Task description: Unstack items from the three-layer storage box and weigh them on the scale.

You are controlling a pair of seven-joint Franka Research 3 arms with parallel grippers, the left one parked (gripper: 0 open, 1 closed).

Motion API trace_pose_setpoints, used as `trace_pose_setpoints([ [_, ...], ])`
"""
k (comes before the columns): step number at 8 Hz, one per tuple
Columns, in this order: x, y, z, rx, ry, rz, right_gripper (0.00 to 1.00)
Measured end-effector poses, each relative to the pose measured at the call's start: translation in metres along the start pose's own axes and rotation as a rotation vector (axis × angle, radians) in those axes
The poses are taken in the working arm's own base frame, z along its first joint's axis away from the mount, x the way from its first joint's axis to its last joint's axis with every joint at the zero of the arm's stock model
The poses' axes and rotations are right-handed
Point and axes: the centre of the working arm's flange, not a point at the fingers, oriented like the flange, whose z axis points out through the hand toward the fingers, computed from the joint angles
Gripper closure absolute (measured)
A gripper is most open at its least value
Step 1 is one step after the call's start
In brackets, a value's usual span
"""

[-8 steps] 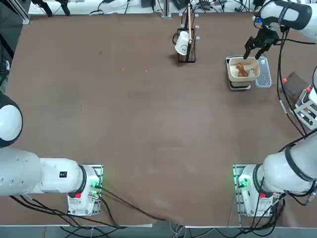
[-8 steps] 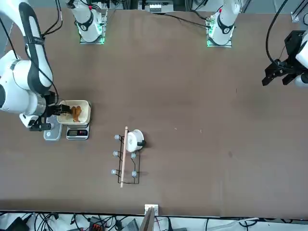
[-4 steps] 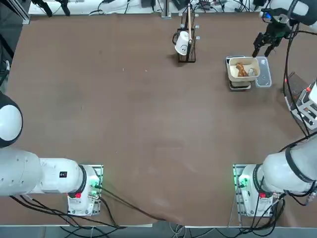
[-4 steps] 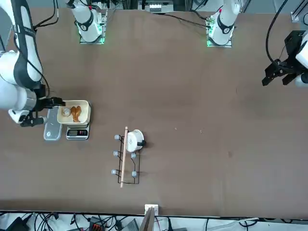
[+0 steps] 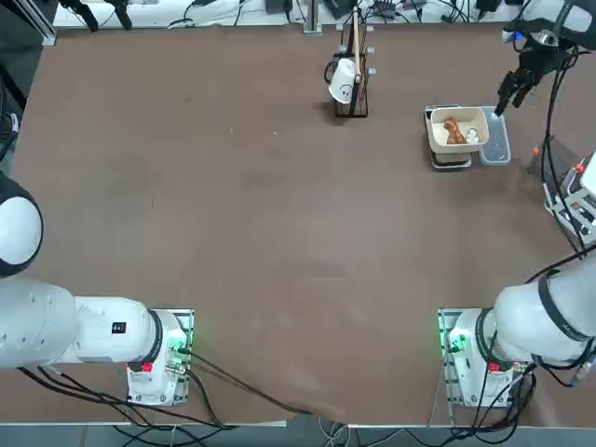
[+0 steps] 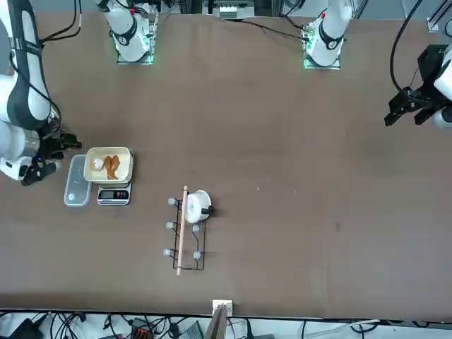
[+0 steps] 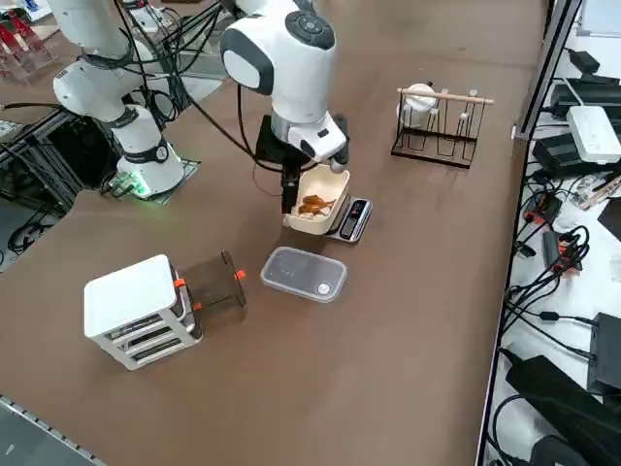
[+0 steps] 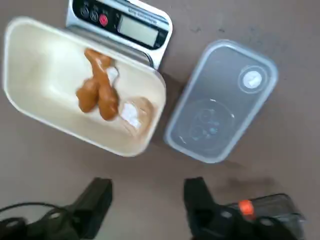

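Hovering your right gripper point(image 8: 145, 207) empty beside the cream tray point(image 8: 30, 100), fingers point(image 8: 95, 200) parted; both items are lying in it, so you're next reaching toward the storage box point(image 7: 136, 309).

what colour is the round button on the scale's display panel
Red, on the scale beside its display; clearest in the right wrist view.

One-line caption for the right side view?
Right gripper hovers empty beside the cream tray holding brown and white items on the scale.
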Motion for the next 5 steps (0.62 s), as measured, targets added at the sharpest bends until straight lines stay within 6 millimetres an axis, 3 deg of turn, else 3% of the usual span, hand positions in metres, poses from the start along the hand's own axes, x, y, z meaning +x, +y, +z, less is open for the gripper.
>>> trace_pose_setpoints([
  [1,-0.002,0.003,0.001,-0.040,-0.032,-0.035,0.47],
  [2,0.000,0.004,0.004,-0.076,-0.064,-0.067,0.65],
  [3,0.004,0.005,0.011,-0.101,-0.081,-0.114,0.77],
  [5,0.014,0.015,0.038,-0.111,-0.091,-0.224,0.89],
])
